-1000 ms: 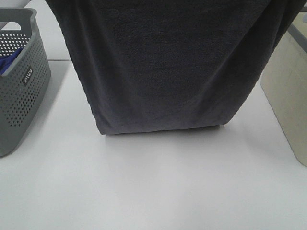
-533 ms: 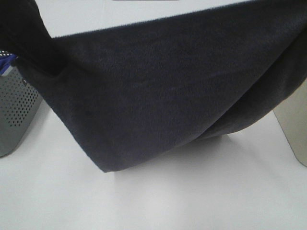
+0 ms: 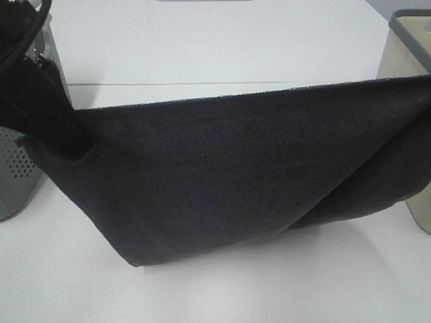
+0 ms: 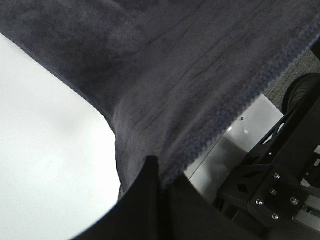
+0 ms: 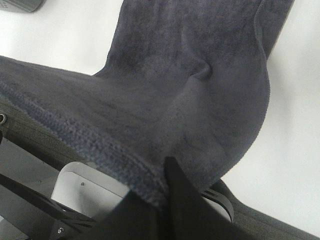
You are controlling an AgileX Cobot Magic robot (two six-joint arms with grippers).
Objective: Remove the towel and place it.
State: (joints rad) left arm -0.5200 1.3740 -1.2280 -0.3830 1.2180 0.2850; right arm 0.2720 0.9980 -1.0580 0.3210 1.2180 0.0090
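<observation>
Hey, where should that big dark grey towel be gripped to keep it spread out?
Grip the towel by both ends of its stitched top hem, one from each side, as the left gripper and right gripper do: it hangs spread from that taut edge.

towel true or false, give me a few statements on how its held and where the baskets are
1. The left tool and the right tool are each shut on an edge of the towel. True.
2. The towel lies flat on the table. False: it hangs spread between the two tools.
3. A perforated grey basket stands at the left of the exterior view. True.
4. The towel is stuffed inside the beige basket. False: it hangs outside it, passing in front.
</observation>
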